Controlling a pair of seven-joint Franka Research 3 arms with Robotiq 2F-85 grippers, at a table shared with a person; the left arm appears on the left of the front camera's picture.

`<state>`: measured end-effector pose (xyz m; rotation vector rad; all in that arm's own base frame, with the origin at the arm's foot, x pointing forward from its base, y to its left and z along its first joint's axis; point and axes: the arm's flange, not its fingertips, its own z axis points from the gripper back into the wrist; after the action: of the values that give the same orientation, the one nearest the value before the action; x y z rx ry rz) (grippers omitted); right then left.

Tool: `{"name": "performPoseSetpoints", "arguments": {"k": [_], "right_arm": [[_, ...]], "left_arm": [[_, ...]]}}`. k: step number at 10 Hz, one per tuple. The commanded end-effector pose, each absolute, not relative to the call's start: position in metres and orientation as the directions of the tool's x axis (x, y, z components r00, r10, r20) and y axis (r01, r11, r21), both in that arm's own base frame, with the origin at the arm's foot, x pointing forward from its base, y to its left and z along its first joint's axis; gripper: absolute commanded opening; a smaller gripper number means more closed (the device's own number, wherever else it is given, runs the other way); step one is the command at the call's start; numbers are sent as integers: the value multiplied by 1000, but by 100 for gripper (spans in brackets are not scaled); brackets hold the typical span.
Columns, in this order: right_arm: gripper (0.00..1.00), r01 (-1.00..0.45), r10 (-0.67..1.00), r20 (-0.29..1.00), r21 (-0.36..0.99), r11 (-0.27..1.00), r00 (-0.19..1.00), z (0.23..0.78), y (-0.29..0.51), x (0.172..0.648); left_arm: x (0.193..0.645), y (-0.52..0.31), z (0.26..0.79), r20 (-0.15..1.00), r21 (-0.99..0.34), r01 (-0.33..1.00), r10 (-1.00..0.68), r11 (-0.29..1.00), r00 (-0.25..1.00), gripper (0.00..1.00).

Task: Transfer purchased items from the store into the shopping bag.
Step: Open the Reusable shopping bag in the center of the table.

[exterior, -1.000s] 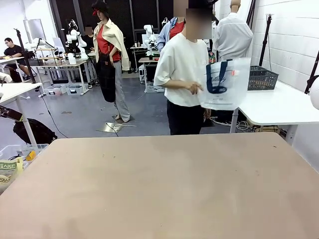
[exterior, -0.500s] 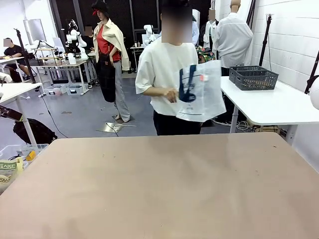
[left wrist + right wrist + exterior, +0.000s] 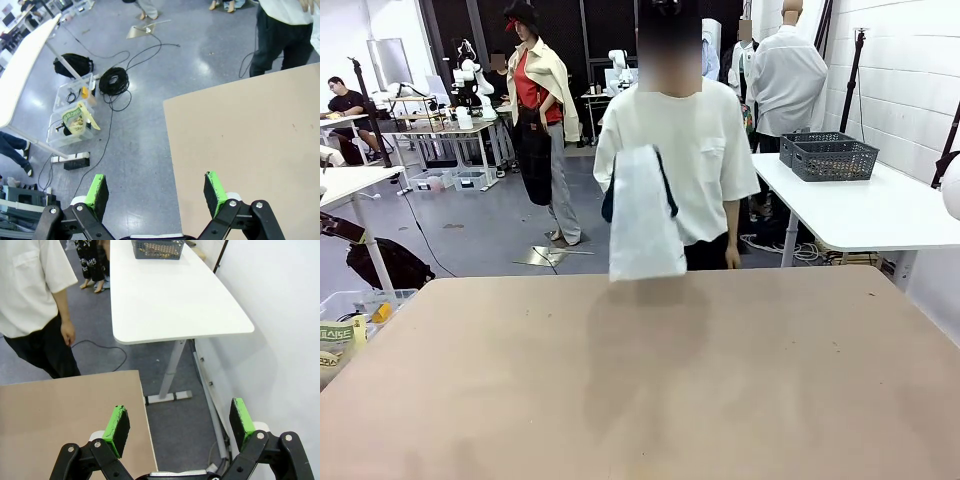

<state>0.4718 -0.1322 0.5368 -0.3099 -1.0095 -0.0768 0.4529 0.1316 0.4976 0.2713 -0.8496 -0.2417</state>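
A person in a white T-shirt [image 3: 690, 150] stands at the far edge of the tan table [image 3: 640, 380] and holds the frosted shopping bag [image 3: 642, 215] edge-on in front of the body, just above the table's far edge; a navy strap shows along its side. In the left wrist view my left gripper [image 3: 156, 192] is open over the table's left edge, with floor between its green pads. In the right wrist view my right gripper [image 3: 179, 423] is open beyond the table's right edge, nothing between its fingers.
A white side table [image 3: 880, 210] stands at the right with dark grey lattice baskets [image 3: 832, 155] on it. Clear bins [image 3: 75, 117] and coiled cables [image 3: 114, 80] lie on the floor left of the tan table. The person's legs [image 3: 42, 352] stand near the table's far edge, by its middle.
The person has stayed near the middle of the tan table's far edge, turning the bag from face-on to edge-on and lowering it toward the table.
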Motion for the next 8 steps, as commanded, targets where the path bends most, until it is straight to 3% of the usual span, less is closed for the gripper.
{"name": "performPoseSetpoints", "arguments": {"k": [1, 8], "right_arm": [[100, 195, 91, 841, -227, 954, 534, 538, -133, 471], [100, 195, 91, 841, -227, 954, 534, 538, -133, 471]], "left_arm": [[452, 134, 498, 701, 334, 106, -322, 937, 636, 100], [452, 134, 498, 701, 334, 106, -322, 937, 636, 100]]}}
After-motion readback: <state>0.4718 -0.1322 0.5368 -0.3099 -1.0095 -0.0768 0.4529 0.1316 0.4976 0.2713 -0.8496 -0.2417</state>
